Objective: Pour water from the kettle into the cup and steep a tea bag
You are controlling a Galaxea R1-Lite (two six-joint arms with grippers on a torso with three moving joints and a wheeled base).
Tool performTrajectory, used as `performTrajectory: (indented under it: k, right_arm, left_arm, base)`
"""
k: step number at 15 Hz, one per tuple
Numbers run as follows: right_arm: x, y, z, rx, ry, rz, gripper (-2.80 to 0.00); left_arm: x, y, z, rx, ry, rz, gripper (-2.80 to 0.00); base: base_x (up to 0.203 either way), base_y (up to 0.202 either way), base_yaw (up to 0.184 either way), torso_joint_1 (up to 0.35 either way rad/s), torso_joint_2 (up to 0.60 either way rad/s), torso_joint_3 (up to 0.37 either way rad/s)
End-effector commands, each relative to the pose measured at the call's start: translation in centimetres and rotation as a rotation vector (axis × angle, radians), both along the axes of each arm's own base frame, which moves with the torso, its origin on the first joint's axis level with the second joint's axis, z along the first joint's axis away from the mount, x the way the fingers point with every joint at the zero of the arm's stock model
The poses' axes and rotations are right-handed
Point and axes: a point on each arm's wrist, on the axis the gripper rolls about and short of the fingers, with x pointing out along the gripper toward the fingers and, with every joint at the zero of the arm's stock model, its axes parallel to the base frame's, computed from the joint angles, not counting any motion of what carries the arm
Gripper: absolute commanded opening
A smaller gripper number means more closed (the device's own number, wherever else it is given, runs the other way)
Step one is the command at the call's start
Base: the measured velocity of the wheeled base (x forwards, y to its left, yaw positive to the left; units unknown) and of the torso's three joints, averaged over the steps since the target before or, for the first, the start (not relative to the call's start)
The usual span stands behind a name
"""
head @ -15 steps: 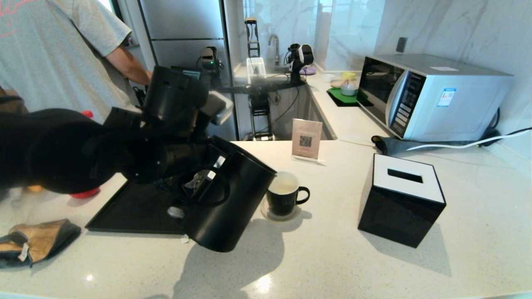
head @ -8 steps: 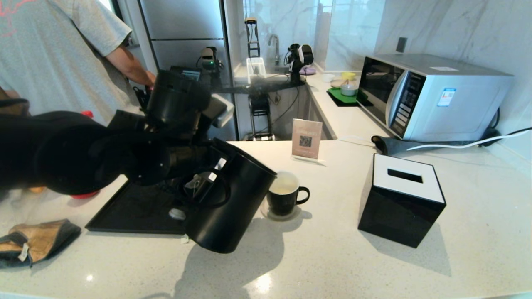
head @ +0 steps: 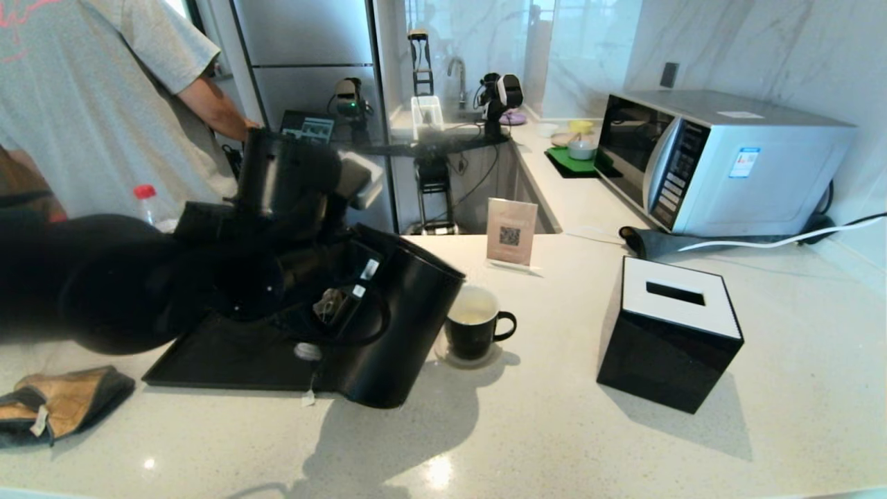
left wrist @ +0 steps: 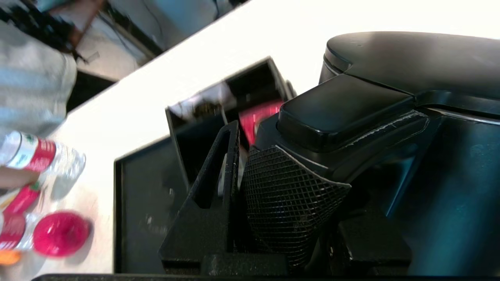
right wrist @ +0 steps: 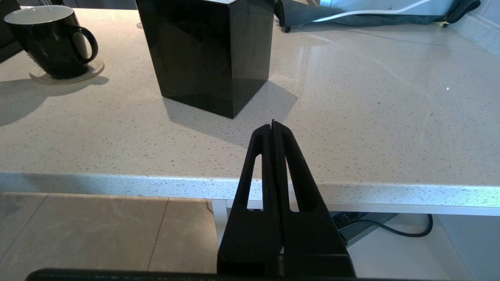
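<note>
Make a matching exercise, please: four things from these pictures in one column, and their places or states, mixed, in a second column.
Things:
1. kettle
2. cup
3. right gripper
4. black tissue box

Places or states:
A. stands on a round coaster
B. shut and empty, off the counter's edge
C. tilted, held by the left gripper at its handle
D. to the right of the mug, white top with a slot

Pairs: 1-C, 2-A, 3-B, 4-D

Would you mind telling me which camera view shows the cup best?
The head view: the cup is seen from above, showing its white inside, handle and the tilted kettle beside it. The right wrist view catches the cup from a lower angle, showing only part of its inside. The left wrist view does not show it.
</note>
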Motion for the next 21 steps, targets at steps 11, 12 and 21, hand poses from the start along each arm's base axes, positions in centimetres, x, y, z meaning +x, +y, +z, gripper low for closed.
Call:
performTrajectory:
  k: [11,12,21]
  right_arm:
    - [0.0,0.0,0.0,0.000,0.001,0.001,-2.80]
    - [0.0,0.0,0.0,0.000,0.001,0.001,-2.80]
    - [0.0,0.0,0.0,0.000,0.001,0.002,-2.80]
  left_arm:
    - [-3.6,4.0,3.4,-0.171,-0.270,0.052,-2.80]
    - [-4.1,4.8,4.2,-0.183,-0.296,0.070,-2.80]
    - [-6.0,13.6,7.7,-0.228,-0.561,0.382,-2.80]
  base:
    - [0.000,0.000,0.000,0.000,0.00,0.000]
    - [0.000,0.000,0.000,0.000,0.00,0.000]
    - [0.000,0.000,0.000,0.000,0.00,0.000]
